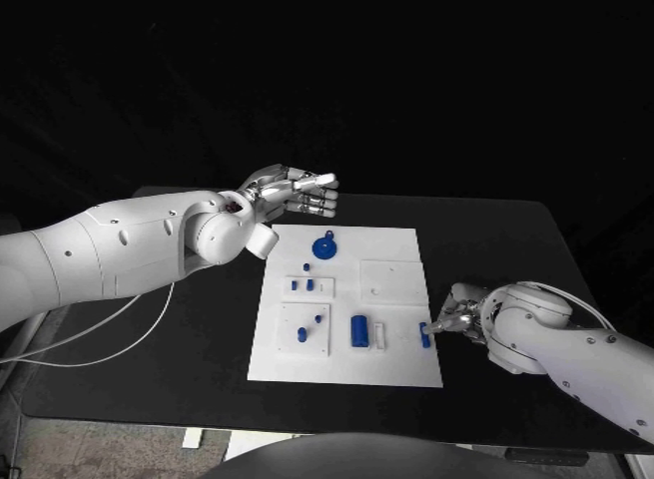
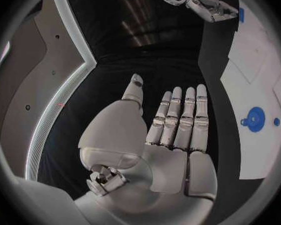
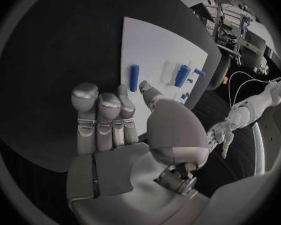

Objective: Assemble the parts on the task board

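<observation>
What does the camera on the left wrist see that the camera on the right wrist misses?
Only the left wrist view shows the round blue disc on the white board, with the left hand open and flat. Only the right wrist view shows the thick blue cylinder, lying just beyond the right hand. Both show the white board on the black table.

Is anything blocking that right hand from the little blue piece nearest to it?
Nothing visible does. The right hand sits at the task board's right edge, right beside the small blue part; only bare white board lies between them. Whether its fingertips already touch it is unclear.
</observation>
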You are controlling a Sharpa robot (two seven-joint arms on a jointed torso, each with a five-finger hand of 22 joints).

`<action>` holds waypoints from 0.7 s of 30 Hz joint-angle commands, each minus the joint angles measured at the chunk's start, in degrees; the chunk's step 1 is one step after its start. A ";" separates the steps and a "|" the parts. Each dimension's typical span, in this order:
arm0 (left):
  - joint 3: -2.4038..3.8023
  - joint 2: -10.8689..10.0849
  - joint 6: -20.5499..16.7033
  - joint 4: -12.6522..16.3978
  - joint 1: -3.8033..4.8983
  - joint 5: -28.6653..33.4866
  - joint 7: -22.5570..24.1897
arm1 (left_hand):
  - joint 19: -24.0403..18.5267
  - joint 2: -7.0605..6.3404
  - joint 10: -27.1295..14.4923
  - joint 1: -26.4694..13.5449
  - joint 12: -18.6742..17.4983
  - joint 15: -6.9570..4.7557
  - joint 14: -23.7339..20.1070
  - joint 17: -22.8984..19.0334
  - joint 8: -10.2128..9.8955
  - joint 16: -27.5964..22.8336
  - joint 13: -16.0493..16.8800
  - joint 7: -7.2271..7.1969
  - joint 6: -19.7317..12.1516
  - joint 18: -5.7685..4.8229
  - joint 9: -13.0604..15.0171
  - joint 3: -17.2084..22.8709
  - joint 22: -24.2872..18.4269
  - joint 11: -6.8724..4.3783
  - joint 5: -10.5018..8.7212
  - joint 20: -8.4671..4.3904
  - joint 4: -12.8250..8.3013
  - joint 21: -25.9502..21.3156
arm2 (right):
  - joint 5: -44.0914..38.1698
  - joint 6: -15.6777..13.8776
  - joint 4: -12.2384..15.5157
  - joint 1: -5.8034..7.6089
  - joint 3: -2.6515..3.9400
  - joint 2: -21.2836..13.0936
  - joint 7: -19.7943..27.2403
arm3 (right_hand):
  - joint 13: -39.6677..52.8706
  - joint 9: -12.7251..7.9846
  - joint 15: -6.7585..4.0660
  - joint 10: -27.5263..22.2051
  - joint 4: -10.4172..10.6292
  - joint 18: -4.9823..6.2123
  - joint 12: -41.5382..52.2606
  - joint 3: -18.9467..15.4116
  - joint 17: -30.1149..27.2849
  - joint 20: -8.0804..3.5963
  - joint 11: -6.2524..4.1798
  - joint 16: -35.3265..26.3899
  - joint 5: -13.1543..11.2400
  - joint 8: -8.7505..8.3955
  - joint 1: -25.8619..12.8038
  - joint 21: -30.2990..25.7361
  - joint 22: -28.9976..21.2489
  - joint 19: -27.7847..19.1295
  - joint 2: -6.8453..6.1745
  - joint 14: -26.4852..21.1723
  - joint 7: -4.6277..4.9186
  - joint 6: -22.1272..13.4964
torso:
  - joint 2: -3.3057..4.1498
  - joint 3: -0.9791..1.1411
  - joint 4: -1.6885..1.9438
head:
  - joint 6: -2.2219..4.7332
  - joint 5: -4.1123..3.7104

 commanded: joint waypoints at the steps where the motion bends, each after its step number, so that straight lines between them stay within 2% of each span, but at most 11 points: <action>1: 0.02 0.11 0.78 0.10 0.02 -0.10 0.78 | 0.28 0.55 0.27 -0.06 -0.26 -0.03 0.34 -0.05 -0.02 -0.03 -0.01 0.13 0.34 0.00 0.05 -0.25 -0.04 0.01 0.17 -0.12 -0.04 -0.21 | -2.16 0.29 -0.32 -0.18 -0.12 0.51 -0.71 | 0.08 -0.12 0.24 0.04 0.56 -0.70 -0.05 0.00 0.08 -0.07 0.18 0.19 -0.31 0.03 0.02 0.35 5.07 1.06 -0.49 -0.12 -0.08 0.40 | 0.01 -0.03 -0.01 | -0.10 0.16; 4: 0.00 0.17 0.84 0.08 0.02 -0.10 0.74 | 0.28 0.55 0.27 -0.06 -0.26 -0.03 0.34 -0.05 -0.02 -0.03 -0.01 0.13 0.34 0.00 0.05 -0.25 -0.04 0.01 0.17 -0.12 -0.04 -0.21 | -2.20 0.30 -0.52 -0.25 -0.28 0.83 -0.61 | 0.16 -0.24 0.21 0.08 1.35 -0.77 -0.20 -0.05 0.21 -0.13 0.13 0.11 -0.32 0.02 0.52 0.34 5.08 1.08 -0.68 -0.09 -0.12 0.54 | -0.03 -0.08 -0.03 | -0.19 0.06; 9: -0.02 0.22 0.90 0.07 0.02 -0.10 0.64 | 0.28 0.55 0.27 -0.06 -0.26 -0.03 0.34 -0.05 -0.02 -0.03 -0.01 0.13 0.34 0.00 0.05 -0.25 -0.04 0.01 0.17 -0.12 -0.04 -0.21 | -2.23 0.48 -0.75 -0.29 -0.65 1.14 -0.54 | 0.20 -0.14 0.20 0.11 1.20 -0.78 -0.19 0.07 0.24 -0.12 0.07 0.10 -0.28 0.08 0.78 0.39 5.09 1.08 -0.40 -0.07 -0.28 0.97 | -0.04 -0.10 -0.04 | -0.27 0.06; 12: -0.03 0.22 0.93 0.07 0.01 -0.10 0.59 | 0.27 0.52 0.20 -0.10 -0.26 -0.01 0.28 -0.06 0.00 -0.03 -0.01 0.16 0.25 0.01 0.06 -0.22 -0.04 0.02 0.13 -0.10 0.01 -0.23 | -2.29 0.66 -0.96 -0.30 -0.94 1.25 -0.55 | 0.14 0.15 0.20 0.06 0.28 -0.80 -0.32 0.10 0.18 -0.07 -0.05 0.02 -0.21 0.03 1.16 0.33 5.09 1.04 0.25 -0.05 -0.51 1.69 | -0.05 -0.12 -0.02 | -0.28 0.02; 15: -0.04 0.23 0.97 0.08 0.01 -0.10 0.55 | 0.27 0.52 0.19 -0.10 -0.26 -0.01 0.28 -0.06 0.00 -0.03 -0.01 0.16 0.25 0.01 0.06 -0.22 -0.04 0.02 0.13 -0.10 0.02 -0.23 | -2.52 0.74 -1.24 -0.30 -1.35 1.45 -0.55 | 0.11 0.84 0.15 0.07 -1.54 -0.88 -0.34 -0.51 0.12 -0.10 -0.21 -0.01 -0.16 -0.01 0.65 0.41 5.11 1.01 1.33 -0.03 -0.82 2.37 | -0.04 -0.11 -0.04 | -0.34 0.05; 21: -0.04 0.26 1.08 0.10 0.01 -0.10 0.48 | 0.27 0.52 0.19 -0.10 -0.26 -0.01 0.28 -0.06 0.00 -0.03 -0.01 0.16 0.25 0.01 0.06 -0.22 -0.04 0.02 0.13 -0.10 0.02 -0.23 | -3.55 0.20 -2.33 -0.31 -2.49 2.55 -0.50 | 0.13 1.34 0.14 0.11 -2.50 -0.94 -0.29 -0.61 0.16 -0.12 -0.25 0.07 -0.14 -0.01 0.40 0.58 5.14 1.01 1.78 0.01 -0.90 2.41 | 0.00 -0.07 0.04 | -0.45 0.16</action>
